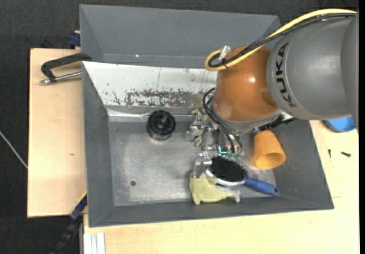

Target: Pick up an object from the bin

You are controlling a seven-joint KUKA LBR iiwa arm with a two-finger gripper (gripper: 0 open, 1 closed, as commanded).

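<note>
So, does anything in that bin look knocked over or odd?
The orange cup lies tipped on its side at the right, and the blue-handled black brush lies against a crumpled pale yellow piece. Nothing looks broken.

One legible marking. The brand name "KUKA" [278, 77] stands in dark capital letters on the grey arm housing [319, 59], the large rounded segment at the upper right. The word is turned on its side and runs along the housing's left margin, just beside the orange cover [245, 90] fixed to the wrist, above the right part of the grey metal bin [171, 33]. The letters are plain block capitals.
</note>
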